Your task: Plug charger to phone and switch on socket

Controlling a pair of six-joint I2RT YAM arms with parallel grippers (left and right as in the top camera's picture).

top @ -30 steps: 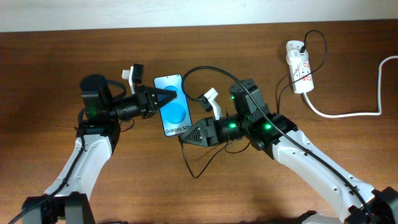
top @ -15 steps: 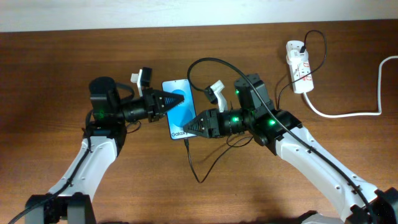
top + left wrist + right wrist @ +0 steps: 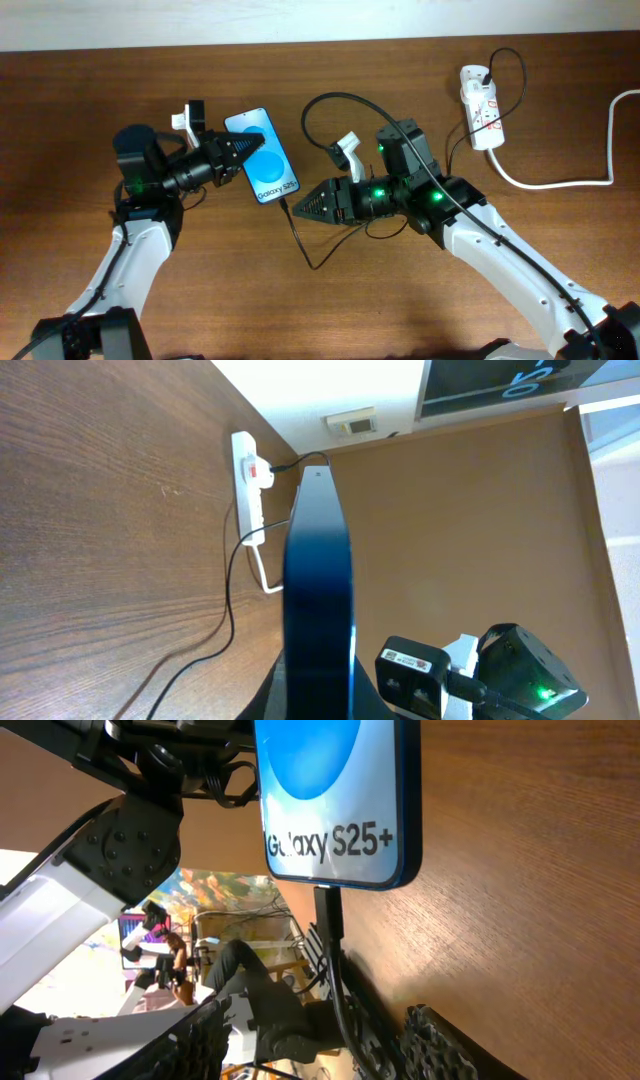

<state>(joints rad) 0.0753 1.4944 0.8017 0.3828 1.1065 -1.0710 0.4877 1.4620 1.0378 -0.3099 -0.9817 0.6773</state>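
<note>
Your left pincer clamps the slim blue-screened phone; the thin black charger cable sits in its bottom port. Your right pincer hangs released around the cable. Back it straight out without snagging, then reach for the white socket strip.

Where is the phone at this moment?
The phone is left of centre in the overhead view, held in the left gripper, with the charger plugged into its lower edge.

phone, white "Galaxy S25+" lettering on its blue screen, near its bottom edge
</note>
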